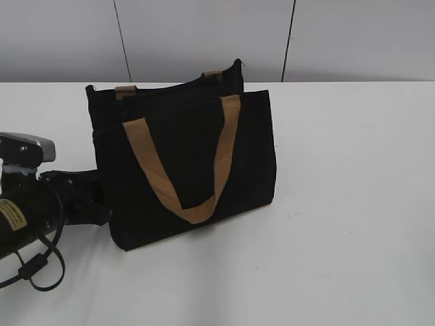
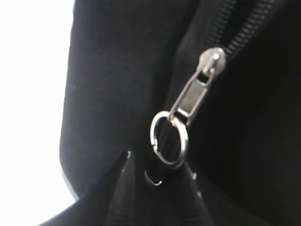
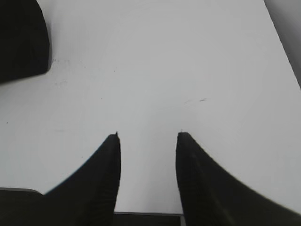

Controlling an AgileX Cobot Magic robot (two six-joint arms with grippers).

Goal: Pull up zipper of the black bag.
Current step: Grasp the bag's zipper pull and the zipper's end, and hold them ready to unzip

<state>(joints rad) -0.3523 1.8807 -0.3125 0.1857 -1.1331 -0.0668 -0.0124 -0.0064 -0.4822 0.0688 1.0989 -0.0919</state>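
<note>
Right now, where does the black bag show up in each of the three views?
Exterior view: the black bag stands upright left of centre on the white table.
Left wrist view: its fabric fills most of the picture, with the zipper pull and ring at centre.
Right wrist view: only a dark corner at upper left, probably the bag.
Shared landmark: the white table.

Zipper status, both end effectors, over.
Left end effector at the zipper ring, grip unconfirmed. Right end effector open over the table, idle. Bag upright. Nothing blocking.
</note>
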